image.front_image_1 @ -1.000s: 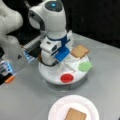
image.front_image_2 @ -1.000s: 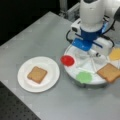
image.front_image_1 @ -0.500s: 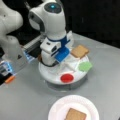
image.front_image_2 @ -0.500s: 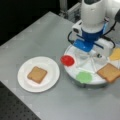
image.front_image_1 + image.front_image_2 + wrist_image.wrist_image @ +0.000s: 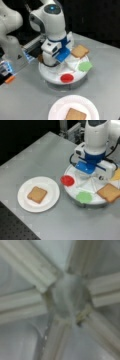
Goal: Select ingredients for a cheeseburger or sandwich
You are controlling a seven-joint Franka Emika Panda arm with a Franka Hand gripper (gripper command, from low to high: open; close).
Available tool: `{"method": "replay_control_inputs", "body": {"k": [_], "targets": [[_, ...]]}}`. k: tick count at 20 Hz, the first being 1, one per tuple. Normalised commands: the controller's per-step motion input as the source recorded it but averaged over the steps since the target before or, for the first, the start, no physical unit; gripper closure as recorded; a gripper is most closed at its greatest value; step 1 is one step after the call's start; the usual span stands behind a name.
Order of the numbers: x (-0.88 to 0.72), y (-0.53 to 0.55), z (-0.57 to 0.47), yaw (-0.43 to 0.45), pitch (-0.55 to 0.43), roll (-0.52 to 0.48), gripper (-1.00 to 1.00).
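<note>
While the gripper [image 5: 86, 170] hangs low over the divided tray's [image 5: 75, 191] hub, whether it's parted I cannot tell; descending, it might strike the dividers.

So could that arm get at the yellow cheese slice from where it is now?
Probably yes. The gripper hangs low over the middle of the divided tray, and the cheese slice lies uncovered at the tray's far edge, with nothing visible on top of it.
</note>
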Motion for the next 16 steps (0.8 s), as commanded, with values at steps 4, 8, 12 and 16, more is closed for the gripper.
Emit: {"method": "replay_control_inputs", "body": {"k": [4, 8, 12, 16], "targets": [[-0.16, 0.14, -0.23, -0.131, -0.197, 0.057, -1.0], [-0.19, 0.11, -0.27, -0.123, -0.187, 0.061, -1.0], [-0.22, 0.11, -0.26, -0.123, -0.163, 0.065, -1.0], [-0.24, 0.11, -0.2, -0.123, -0.134, 0.063, -1.0]]}}
